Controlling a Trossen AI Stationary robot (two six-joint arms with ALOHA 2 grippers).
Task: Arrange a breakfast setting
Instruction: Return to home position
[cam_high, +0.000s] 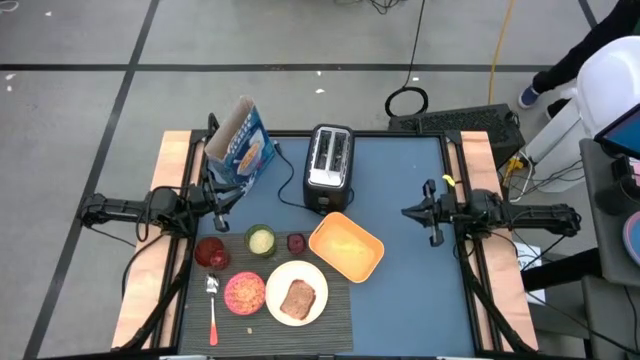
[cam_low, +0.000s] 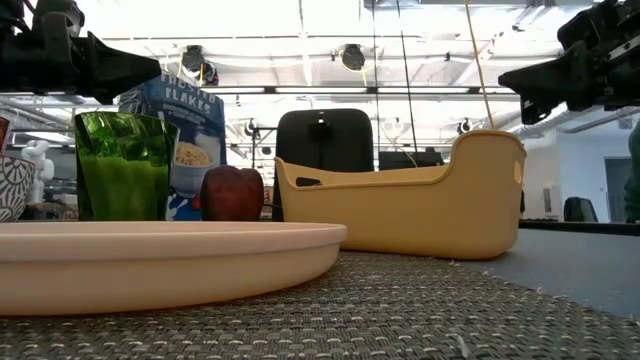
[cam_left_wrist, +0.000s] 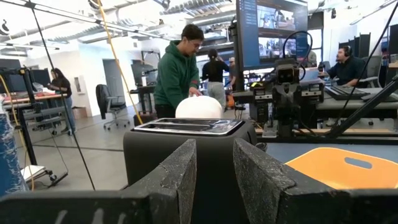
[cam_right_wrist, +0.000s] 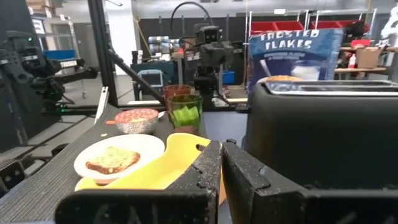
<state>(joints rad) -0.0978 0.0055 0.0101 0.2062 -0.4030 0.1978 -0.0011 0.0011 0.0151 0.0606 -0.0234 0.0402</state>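
A dark ribbed placemat (cam_high: 330, 310) lies at the table's near edge. On it stand a round white plate (cam_high: 318, 280) with a toast slice (cam_high: 298, 299), a pink bowl (cam_high: 245, 291), a small green cup (cam_high: 261, 240), a red glass (cam_high: 212, 252) and a red-handled spoon (cam_high: 213, 318). A small dark red fruit (cam_high: 296, 242) sits beside the cup. My left gripper (cam_high: 228, 193) hovers by the cereal box, slightly open and empty, pointing at the toaster. My right gripper (cam_high: 412, 212) hovers at the table's right, shut and empty.
A silver-black toaster (cam_high: 330, 165) stands at the far middle with its cord, a blue cereal box (cam_high: 240, 145) to its left. A yellow tray (cam_high: 346, 246) lies half on the placemat's far right corner. Bare blue table (cam_high: 420, 290) lies at the near right. People stand in the room beyond.
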